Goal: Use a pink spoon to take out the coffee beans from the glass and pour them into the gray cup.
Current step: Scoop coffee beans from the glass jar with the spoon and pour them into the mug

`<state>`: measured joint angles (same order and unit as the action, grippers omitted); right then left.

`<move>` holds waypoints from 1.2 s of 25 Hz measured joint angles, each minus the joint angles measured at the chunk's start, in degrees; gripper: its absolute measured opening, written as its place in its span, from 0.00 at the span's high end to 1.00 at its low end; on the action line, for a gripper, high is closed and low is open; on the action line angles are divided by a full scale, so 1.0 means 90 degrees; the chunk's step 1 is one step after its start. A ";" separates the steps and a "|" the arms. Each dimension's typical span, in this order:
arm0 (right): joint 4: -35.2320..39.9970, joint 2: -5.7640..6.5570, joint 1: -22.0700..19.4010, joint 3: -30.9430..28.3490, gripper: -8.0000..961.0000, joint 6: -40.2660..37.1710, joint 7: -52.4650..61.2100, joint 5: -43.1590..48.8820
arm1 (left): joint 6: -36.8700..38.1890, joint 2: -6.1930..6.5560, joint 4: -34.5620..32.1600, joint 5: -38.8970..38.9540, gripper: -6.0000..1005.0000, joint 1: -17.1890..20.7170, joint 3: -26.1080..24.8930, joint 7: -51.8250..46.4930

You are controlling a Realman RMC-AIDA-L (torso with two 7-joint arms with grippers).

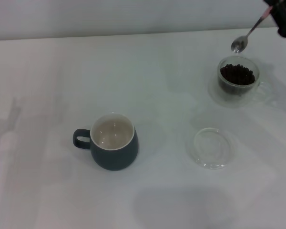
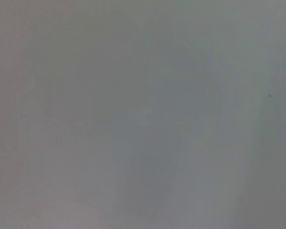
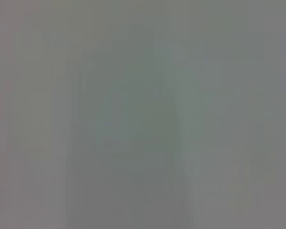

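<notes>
Up top right, right gripper (image 1: 282,18) clamped on the pink spoon (image 1: 248,34), bowl hung just above the glass (image 1: 238,81) of coffee beans (image 1: 237,74); gray cup (image 1: 113,141) sat well apart on the table (image 1: 162,95).

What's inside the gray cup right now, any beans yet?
No beans: the gray cup shows only its bare cream inside. The coffee beans sit in the glass, the pink spoon hanging above it.
</notes>
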<state>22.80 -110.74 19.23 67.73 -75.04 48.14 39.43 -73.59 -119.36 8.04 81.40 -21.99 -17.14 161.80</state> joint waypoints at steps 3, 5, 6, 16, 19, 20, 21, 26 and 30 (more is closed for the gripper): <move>0.0008 -0.0110 -0.0035 -0.0011 0.84 0.0169 -0.0199 0.0051 | 0.0023 0.0000 -0.0011 0.0006 0.12 -0.0016 0.0000 0.0000; -0.0019 -0.0139 -0.0058 -0.0013 0.84 0.0208 -0.0261 0.0053 | 0.0041 0.0000 -0.0010 0.0007 0.12 -0.0027 0.0000 0.0000; -0.0031 -0.0146 -0.0074 -0.0014 0.84 0.0246 -0.0275 0.0053 | 0.0044 0.0000 -0.0008 0.0008 0.12 -0.0030 0.0000 0.0000; -0.0056 -0.0213 -0.0205 -0.0025 0.84 0.0717 -0.0298 0.0021 | 0.0058 0.0000 -0.0009 -0.0004 0.12 -0.0028 0.0000 0.0000; -0.0055 -0.0271 -0.0204 -0.0027 0.84 0.0856 -0.0331 0.0035 | 0.0062 0.0000 -0.0011 -0.0024 0.12 -0.0028 0.0000 0.0000; -0.0056 -0.0296 -0.0202 -0.0027 0.84 0.0919 -0.0363 0.0039 | 0.0062 0.0000 -0.0013 -0.0027 0.12 -0.0025 0.0000 0.0000; -0.0056 -0.0316 -0.0200 -0.0026 0.84 0.0984 -0.0399 0.0040 | 0.0062 0.0000 -0.0016 -0.0027 0.12 -0.0022 0.0000 0.0000; -0.0062 -0.0401 -0.0199 -0.0022 0.84 0.1151 -0.0445 0.0042 | 0.0059 0.0000 -0.0024 -0.0034 0.12 -0.0016 0.0016 0.0000; -0.0182 -0.0412 -0.0203 -0.0029 0.84 0.1176 -0.0179 -0.0008 | 0.0052 0.0000 -0.0025 -0.0042 0.12 0.0001 0.0037 0.0000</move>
<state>21.17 -114.45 17.41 67.47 -64.46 46.54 39.35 -73.11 -119.35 7.82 81.03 -21.97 -16.81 161.80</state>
